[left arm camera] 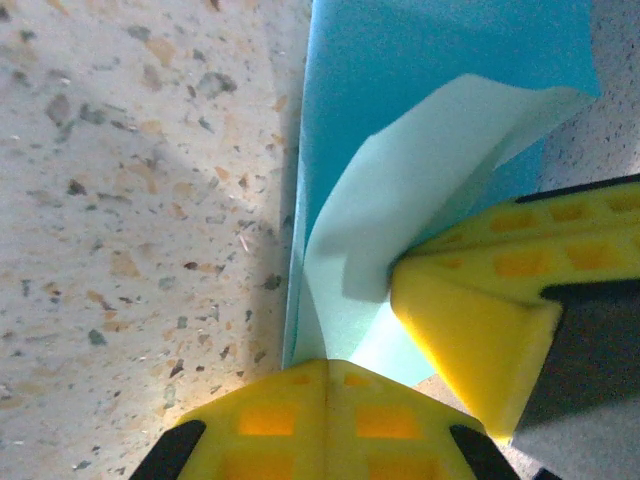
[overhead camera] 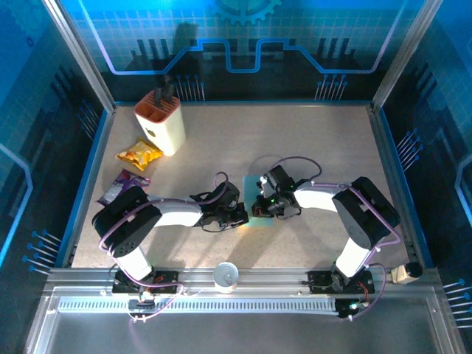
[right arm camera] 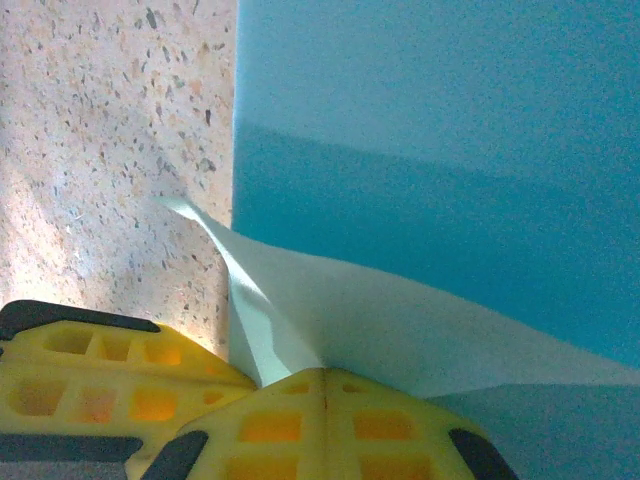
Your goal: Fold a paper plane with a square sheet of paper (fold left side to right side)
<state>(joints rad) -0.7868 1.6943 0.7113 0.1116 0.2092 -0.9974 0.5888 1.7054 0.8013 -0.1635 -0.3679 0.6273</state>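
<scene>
Two arms bend inward over a speckled, stone-look surface (overhead camera: 317, 140). It sits in a booth with blue-lit, grid-patterned walls (overhead camera: 310, 29), metal posts at the far corners and a metal rail (overhead camera: 280, 279) along the near edge.

At the far left of the surface stands a cream knife block (overhead camera: 160, 122) with an orange top and dark handles. Just in front of it lies a yellow packet (overhead camera: 139, 154), and nearer the left edge a purple packet (overhead camera: 122, 184). All three are well apart from the work in the middle. On the rail we see a small white round object (overhead camera: 226, 275), and near the right corner a small beige one (overhead camera: 404, 273).

The light-blue sheet (overhead camera: 254, 190) lies near the middle of the surface. From above, the two wrists cover much of it, and only a strip shows between them.

The left end effector (left arm camera: 327, 375) has its yellow fingers pressed together on a raised edge of the sheet, which curls up and shows its paler underside. The right end effector (right arm camera: 325, 380) is likewise closed tight, pinching a lifted flap at the sheet's near edge. The rest of the sheet lies flat. The two end effectors sit just beside each other.
</scene>
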